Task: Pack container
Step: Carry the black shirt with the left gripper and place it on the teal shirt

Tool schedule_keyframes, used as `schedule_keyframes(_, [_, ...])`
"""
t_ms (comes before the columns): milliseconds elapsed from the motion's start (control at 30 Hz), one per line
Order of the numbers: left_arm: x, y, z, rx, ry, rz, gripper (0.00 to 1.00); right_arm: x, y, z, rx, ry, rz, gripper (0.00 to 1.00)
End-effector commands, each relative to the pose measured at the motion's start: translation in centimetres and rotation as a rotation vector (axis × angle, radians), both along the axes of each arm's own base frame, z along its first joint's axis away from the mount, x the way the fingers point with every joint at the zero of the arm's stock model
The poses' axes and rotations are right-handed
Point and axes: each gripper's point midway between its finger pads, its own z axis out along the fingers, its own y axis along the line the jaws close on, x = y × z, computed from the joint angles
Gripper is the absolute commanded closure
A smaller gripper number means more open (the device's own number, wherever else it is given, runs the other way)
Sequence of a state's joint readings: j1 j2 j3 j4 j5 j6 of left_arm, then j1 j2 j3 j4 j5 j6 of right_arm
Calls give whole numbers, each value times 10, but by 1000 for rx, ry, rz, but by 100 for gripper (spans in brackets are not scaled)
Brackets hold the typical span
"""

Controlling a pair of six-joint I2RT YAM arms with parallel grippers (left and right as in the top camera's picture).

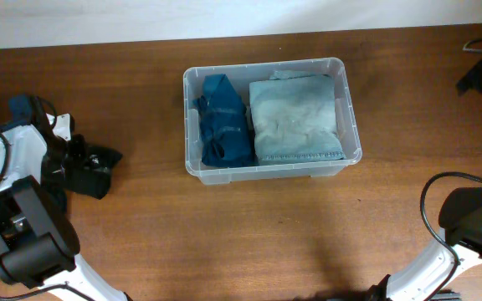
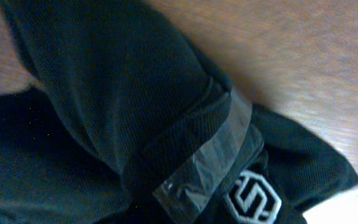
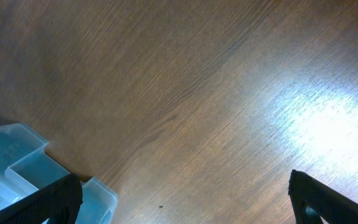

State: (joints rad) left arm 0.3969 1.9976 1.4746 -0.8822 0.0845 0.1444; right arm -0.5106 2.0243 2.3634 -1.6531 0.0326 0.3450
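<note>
The container [image 1: 268,172], a clear plastic bin, stands at the middle of the table. In it lie a dark blue garment [image 1: 223,121] on the left and a folded pale blue-grey garment [image 1: 294,117] on the right. My left gripper [image 1: 86,163] is at the table's left, down on a bunched black garment [image 1: 97,177]. In the left wrist view this black cloth [image 2: 104,106] with a strip of tape and a white logo fills much of the frame and hides the fingers. My right gripper [image 3: 182,186] is open and empty over bare wood at the far right [image 1: 478,79]. A corner of the container [image 3: 17,162] shows in the right wrist view.
The wooden table [image 1: 249,242] runs wide round the bin. A black cable [image 1: 442,188] loops from the right arm's base at the lower right. The left arm's base [image 1: 23,242] fills the lower left corner.
</note>
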Motion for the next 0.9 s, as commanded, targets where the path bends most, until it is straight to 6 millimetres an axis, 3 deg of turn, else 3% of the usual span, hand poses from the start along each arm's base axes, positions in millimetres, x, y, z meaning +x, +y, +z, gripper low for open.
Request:
schedule_keyframes(0, [33, -1, 68, -4, -157, 3, 99, -2, 0, 2, 0, -4, -12, 1])
schedule_keyframes(67, [43, -6, 105, 12, -230, -46, 99, -2, 0, 2, -1, -4, -12, 2])
schedule_keyframes(200, [66, -37, 184, 42, -415, -222, 99, -2, 0, 2, -1, -4, -12, 1])
schedule_keyframes(267, [75, -59, 215, 87, -497, -327, 99, -2, 0, 2, -1, -4, -12, 2])
schedule_keyframes(367, [87, -106, 242, 143, -594, -518, 99, -2, 0, 2, 0, -4, -12, 2])
schedule_keyframes(467, [92, -163, 247, 179, -634, -749, 99, -2, 0, 2, -1, -4, -12, 2])
schedule_keyframes(633, [85, -255, 232, 240, -628, -1098, 99, -2, 0, 2, 0, -4, -12, 1])
schedule_keyframes(867, [83, -324, 191, 332, -538, -1258, 99, -2, 0, 2, -1, -4, -12, 1])
